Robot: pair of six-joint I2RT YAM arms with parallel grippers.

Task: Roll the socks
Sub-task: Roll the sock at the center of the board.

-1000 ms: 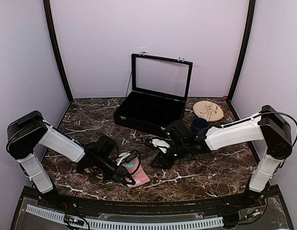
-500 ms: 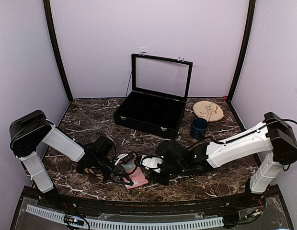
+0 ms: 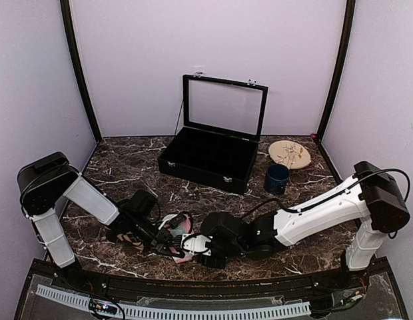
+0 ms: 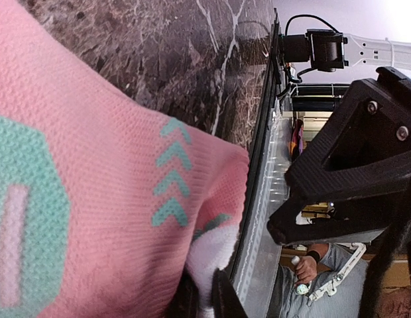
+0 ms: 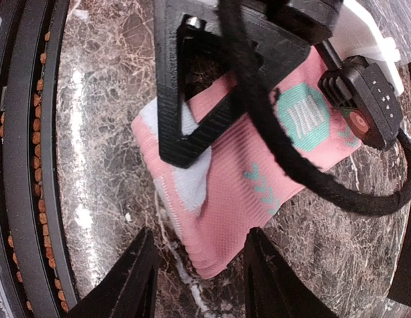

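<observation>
The pink sock, with teal patches and a white toe, lies flat on the marble near the front edge and shows as a pink patch in the top view. My left gripper is shut on its white toe end, seen from the right wrist as a black frame over the sock. My right gripper is open, with its fingers on either side of the sock's near corner, apart from it. The dark brown argyle sock lies under my left arm. From above, both grippers meet at the pink sock.
An open black case stands at the back centre. A blue cup and a round wooden plate are at the back right. The table's front rail runs close beside the sock.
My right arm has swung left and forward from the table's middle to the pink sock, its jaws widening. My left gripper has kept its hold and shifted slightly.
</observation>
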